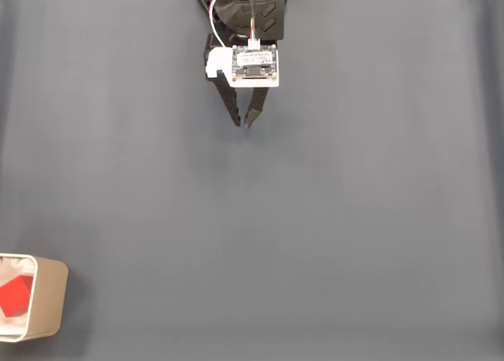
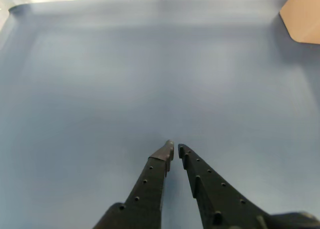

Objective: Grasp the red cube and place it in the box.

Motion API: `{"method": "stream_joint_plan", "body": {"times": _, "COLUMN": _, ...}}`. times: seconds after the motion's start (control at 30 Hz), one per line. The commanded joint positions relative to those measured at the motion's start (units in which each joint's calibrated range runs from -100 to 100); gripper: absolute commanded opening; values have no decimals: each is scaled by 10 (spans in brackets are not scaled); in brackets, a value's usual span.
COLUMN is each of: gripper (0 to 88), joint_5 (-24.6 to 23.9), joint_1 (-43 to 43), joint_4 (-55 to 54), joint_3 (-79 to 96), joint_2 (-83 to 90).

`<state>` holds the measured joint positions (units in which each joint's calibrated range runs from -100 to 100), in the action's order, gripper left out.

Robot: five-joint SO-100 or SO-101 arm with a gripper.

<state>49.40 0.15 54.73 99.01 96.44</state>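
In the fixed view we see the arm (image 1: 246,14) entering from the top edge, with a white circuit board (image 1: 253,65) riding on its wrist. The jaws (image 1: 242,124) point down the picture, their tips drawn almost together with nothing between them, over the bare grey mat (image 1: 315,219) that covers the counter. Far from them, in the bottom-left corner, sits the box (image 1: 49,298), cut off by the picture's left edge, and the red cube (image 1: 16,295) lies inside it, tilted on the white inside.

In the wrist view we look along the two black fingers (image 2: 150,184) from the bottom edge; the tips nearly meet, leaving only a thin gap, and they grip nothing. The mat stretches away ahead. A tan corner (image 2: 302,19) shows at the top right; we cannot tell what it is
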Motion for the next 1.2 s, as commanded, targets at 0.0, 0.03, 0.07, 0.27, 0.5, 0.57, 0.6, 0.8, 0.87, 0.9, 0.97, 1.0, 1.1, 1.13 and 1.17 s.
{"method": "stream_joint_plan", "body": {"times": 0.0, "gripper": 0, "joint_5": -3, "joint_1": -13, "joint_4": 54, "joint_3": 8, "joint_2": 14}}
{"method": "stream_joint_plan", "body": {"times": 0.03, "gripper": 0, "joint_5": -6, "joint_1": -16, "joint_4": 70, "joint_3": 8, "joint_2": 19}}
{"method": "stream_joint_plan", "body": {"times": 0.07, "gripper": 0, "joint_5": -9, "joint_1": -18, "joint_4": 86, "joint_3": 8, "joint_2": 24}}
{"method": "stream_joint_plan", "body": {"times": 0.27, "gripper": 0, "joint_5": -14, "joint_1": -14, "joint_4": 137, "joint_3": 8, "joint_2": 33}}
{"method": "stream_joint_plan", "body": {"times": 0.5, "gripper": 0, "joint_5": -17, "joint_1": -14, "joint_4": 172, "joint_3": 8, "joint_2": 34}}
{"method": "stream_joint_plan", "body": {"times": 0.57, "gripper": 2, "joint_5": -20, "joint_1": -14, "joint_4": 185, "joint_3": 8, "joint_2": 34}}
{"method": "stream_joint_plan", "body": {"times": 0.6, "gripper": 2, "joint_5": -20, "joint_1": -14, "joint_4": 190, "joint_3": 8, "joint_2": 34}}
{"method": "stream_joint_plan", "body": {"times": 0.8, "gripper": 2, "joint_5": -16, "joint_1": -14, "joint_4": 208, "joint_3": 8, "joint_2": 35}}
{"method": "stream_joint_plan", "body": {"times": 0.87, "gripper": 2, "joint_5": -11, "joint_1": -14, "joint_4": 209, "joint_3": 8, "joint_2": 35}}
{"method": "stream_joint_plan", "body": {"times": 0.9, "gripper": 2, "joint_5": -12, "joint_1": -14, "joint_4": 209, "joint_3": 8, "joint_2": 35}}
{"method": "stream_joint_plan", "body": {"times": 0.97, "gripper": 2, "joint_5": -11, "joint_1": -14, "joint_4": 210, "joint_3": 8, "joint_2": 35}}
{"method": "stream_joint_plan", "body": {"times": 1.0, "gripper": 2, "joint_5": -11, "joint_1": -14, "joint_4": 210, "joint_3": 8, "joint_2": 35}}
{"method": "stream_joint_plan", "body": {"times": 1.1, "gripper": 2, "joint_5": -11, "joint_1": -14, "joint_4": 210, "joint_3": 8, "joint_2": 35}}
{"method": "stream_joint_plan", "body": {"times": 1.13, "gripper": 2, "joint_5": -11, "joint_1": -14, "joint_4": 210, "joint_3": 8, "joint_2": 35}}
{"method": "stream_joint_plan", "body": {"times": 1.17, "gripper": 2, "joint_5": -11, "joint_1": -14, "joint_4": 210, "joint_3": 8, "joint_2": 35}}
